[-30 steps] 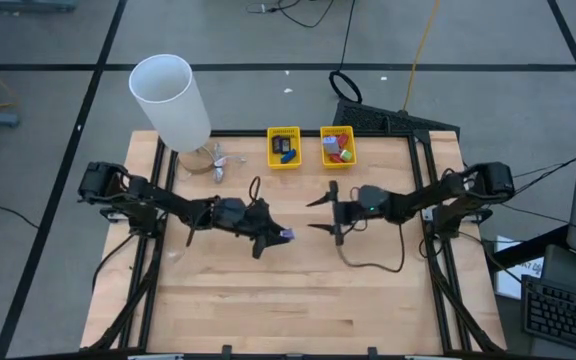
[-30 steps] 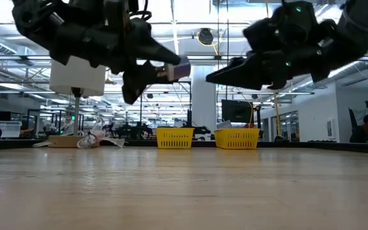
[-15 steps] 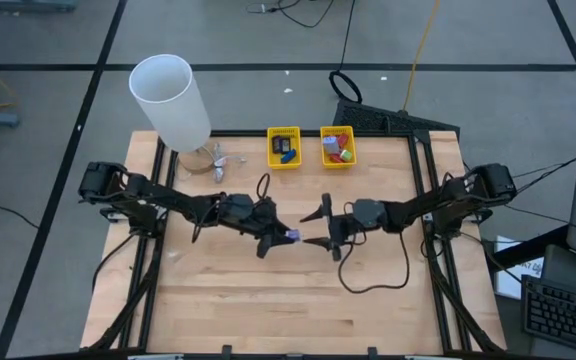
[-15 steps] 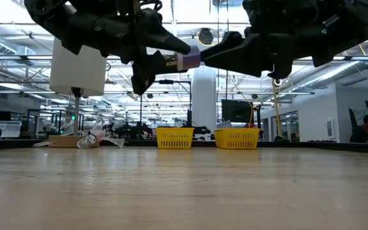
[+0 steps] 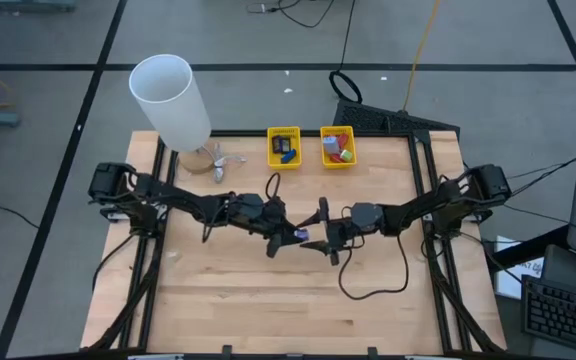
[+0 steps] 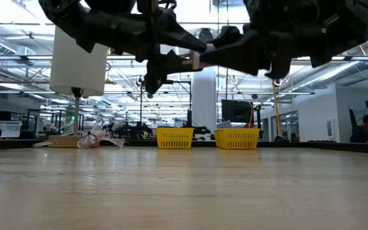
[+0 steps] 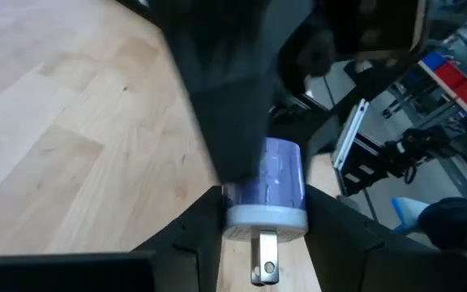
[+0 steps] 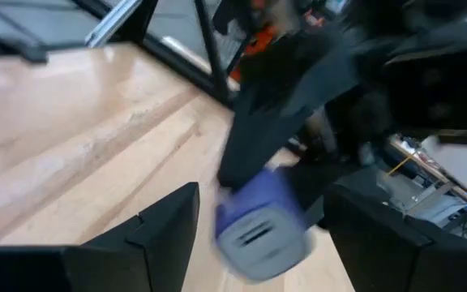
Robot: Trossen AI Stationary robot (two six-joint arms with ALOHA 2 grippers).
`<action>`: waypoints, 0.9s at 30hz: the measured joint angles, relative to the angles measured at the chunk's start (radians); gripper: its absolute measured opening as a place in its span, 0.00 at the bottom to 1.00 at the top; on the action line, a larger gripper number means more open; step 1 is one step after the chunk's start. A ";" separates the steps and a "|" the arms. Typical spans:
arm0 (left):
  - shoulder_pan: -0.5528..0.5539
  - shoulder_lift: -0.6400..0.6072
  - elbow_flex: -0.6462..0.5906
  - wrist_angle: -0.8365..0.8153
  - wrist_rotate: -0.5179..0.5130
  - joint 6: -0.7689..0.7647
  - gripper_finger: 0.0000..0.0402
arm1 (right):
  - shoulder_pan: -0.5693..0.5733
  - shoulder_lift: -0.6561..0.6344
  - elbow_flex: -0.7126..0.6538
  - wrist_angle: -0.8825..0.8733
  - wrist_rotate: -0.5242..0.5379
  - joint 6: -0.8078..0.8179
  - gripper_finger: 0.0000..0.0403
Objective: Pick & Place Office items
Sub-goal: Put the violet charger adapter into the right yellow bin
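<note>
A small purple plug adapter with a white end and metal prongs hangs high over the table's middle. My left gripper is shut on it. My right gripper faces it from the table's right, open, with one finger on each side of the adapter's purple end. In the low view the adapter shows between both dark grippers. More office items, blue, black, red and green, lie in two yellow baskets at the far edge. My left gripper pinches the adapter's white prong end between its two fingers, one on each side. The fingers come nearly level from the table's left. The adapter is lifted clear, its purple end pointing away toward my right gripper. Whether my right gripper touches the adapter, I cannot tell.
A tall white cylinder stands at the far left corner, with small clutter at its foot. A black cable trails from my right arm over the near middle of the wooden table.
My left gripper has carried the adapter toward the table's right and a little up. My right gripper has come toward the table's left, rolling as it went, until its fingers stand around the adapter's free end.
</note>
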 joint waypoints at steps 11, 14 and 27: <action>0.034 0.002 0.008 -0.045 0.016 0.003 0.42 | -0.001 0.016 0.000 0.008 0.003 -0.054 0.49; 0.034 0.002 0.007 -0.046 0.016 0.004 0.41 | 0.000 0.016 0.000 0.007 0.000 -0.053 0.40; 0.028 0.002 0.007 -0.054 0.068 0.054 0.15 | -0.002 0.016 0.000 -0.014 0.005 -0.031 0.08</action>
